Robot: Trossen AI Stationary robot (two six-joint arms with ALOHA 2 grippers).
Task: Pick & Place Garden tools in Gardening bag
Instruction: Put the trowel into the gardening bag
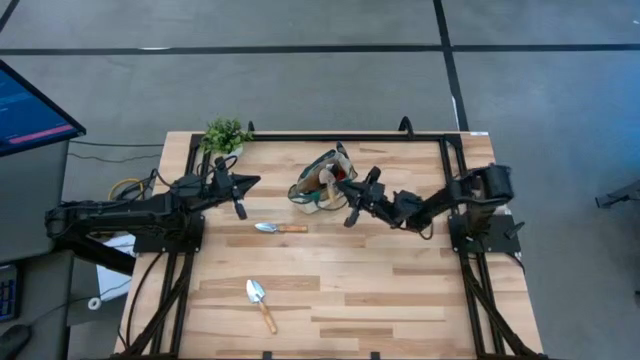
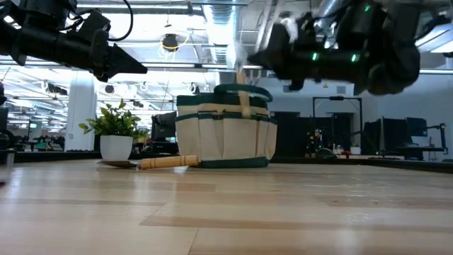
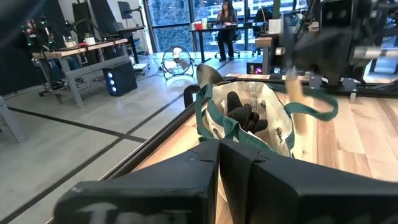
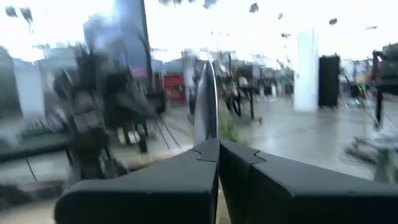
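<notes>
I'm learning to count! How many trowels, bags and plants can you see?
Silver trowels with wooden handles: 3
Beige fabric bag with green trim: 1
Small green potted plant: 1
Total: 5

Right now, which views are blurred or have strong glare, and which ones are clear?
High view: sharp and evenly lit; both trowels on the table are clear. Low view: bright ceiling lights behind, the gardening bag sharp, the near arms soft. Left wrist view: the bag clear, the own fingers soft. Right wrist view: motion blur and white glare at the top.
</notes>
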